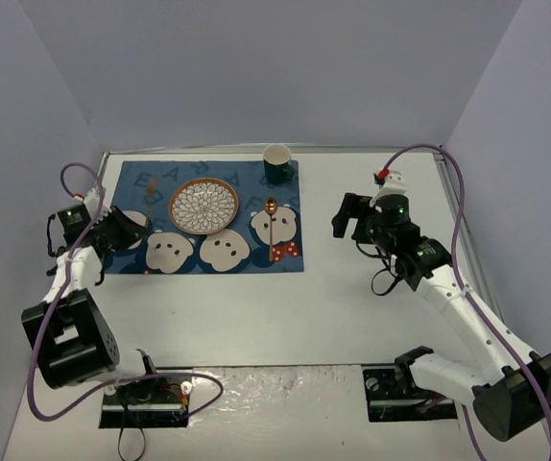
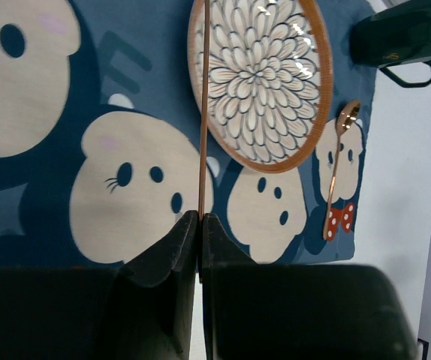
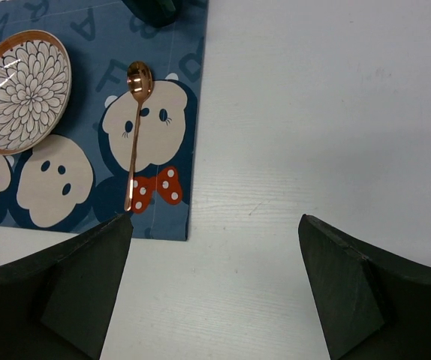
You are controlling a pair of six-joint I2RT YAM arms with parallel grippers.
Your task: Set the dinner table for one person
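The white dinner table [image 1: 352,298] carries a blue placemat with bear faces [image 1: 247,187]. On the mat are a floral plate with a copper rim [image 1: 203,206], a copper spoon [image 1: 271,223] to its right, and a dark green mug [image 1: 277,163] at the far right corner. My left gripper [image 1: 127,230] is at the mat's left edge. In the left wrist view it [image 2: 200,217] is shut on the handle of a thin copper utensil [image 2: 203,112] that runs along the plate's [image 2: 260,79] left rim. My right gripper [image 3: 215,219] is open and empty over bare table, right of the spoon [image 3: 134,135].
Pale purple walls [image 1: 256,67] close in the back and both sides. The arm bases [image 1: 146,392] and purple cables [image 1: 458,211] sit at the near edge. The mat's right edge [image 3: 189,187] ends just left of my right gripper.
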